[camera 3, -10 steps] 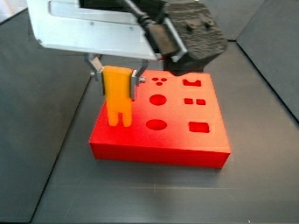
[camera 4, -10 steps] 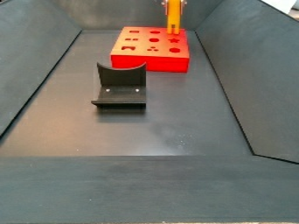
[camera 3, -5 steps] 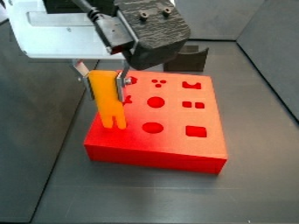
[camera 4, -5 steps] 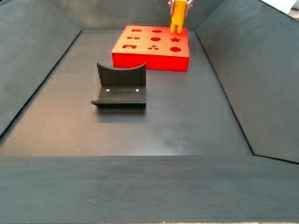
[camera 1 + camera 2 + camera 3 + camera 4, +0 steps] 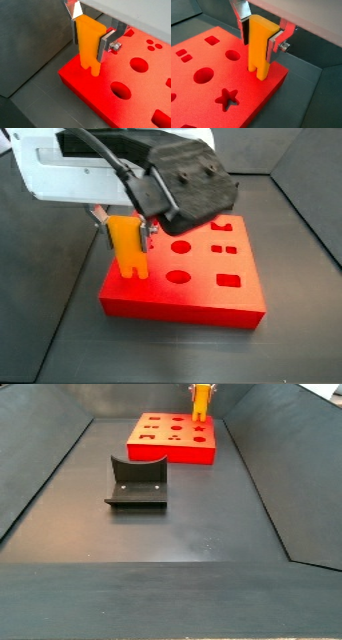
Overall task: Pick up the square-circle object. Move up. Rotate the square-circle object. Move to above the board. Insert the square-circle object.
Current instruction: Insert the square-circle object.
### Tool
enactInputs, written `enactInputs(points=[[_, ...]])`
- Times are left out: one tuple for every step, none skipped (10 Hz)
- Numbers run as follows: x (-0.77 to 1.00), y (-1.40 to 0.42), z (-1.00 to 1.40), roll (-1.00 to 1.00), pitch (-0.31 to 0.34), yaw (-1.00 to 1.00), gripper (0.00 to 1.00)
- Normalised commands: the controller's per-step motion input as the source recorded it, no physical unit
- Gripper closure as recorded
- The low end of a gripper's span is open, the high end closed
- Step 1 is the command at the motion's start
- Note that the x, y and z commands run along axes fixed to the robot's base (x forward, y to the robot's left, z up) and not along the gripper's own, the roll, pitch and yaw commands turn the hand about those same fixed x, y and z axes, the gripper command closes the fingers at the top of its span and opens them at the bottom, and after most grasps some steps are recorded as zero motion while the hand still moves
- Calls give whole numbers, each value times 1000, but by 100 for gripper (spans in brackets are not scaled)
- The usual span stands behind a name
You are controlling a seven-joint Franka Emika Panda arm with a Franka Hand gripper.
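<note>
My gripper (image 5: 90, 37) is shut on the square-circle object (image 5: 89, 47), an orange-yellow flat bar held upright with its two short prongs pointing down. It hangs over a corner of the red board (image 5: 133, 95), prong tips partly in its slots. In both wrist views the silver fingers (image 5: 272, 45) clamp the bar's sides. The bar also shows in a side view (image 5: 127, 248) above the board's left corner (image 5: 181, 293), and in a side view (image 5: 199, 401) at the board's far right edge (image 5: 167, 439). The board's other cut-outs, circles, squares and a star (image 5: 228, 97), are open.
The dark grey curved holder (image 5: 138, 482) stands on the dark floor in front of the board. Sloped dark walls (image 5: 40, 474) enclose the floor. The arm's white body and black cable housing (image 5: 187, 178) hang over the board's back.
The gripper with the orange bar has shifted slightly over the board's corner and the wrist has turned; the bar stays gripped and upright. The board has shifted slightly; the holder has not moved.
</note>
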Motion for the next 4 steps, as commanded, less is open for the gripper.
enactInputs(points=[[449,-191,-189,277,267,0,100],[0,-40,-106,0,-81,0,100],[0,-117,3,70,23,31,100],[0,0,0,0,0,0,100]])
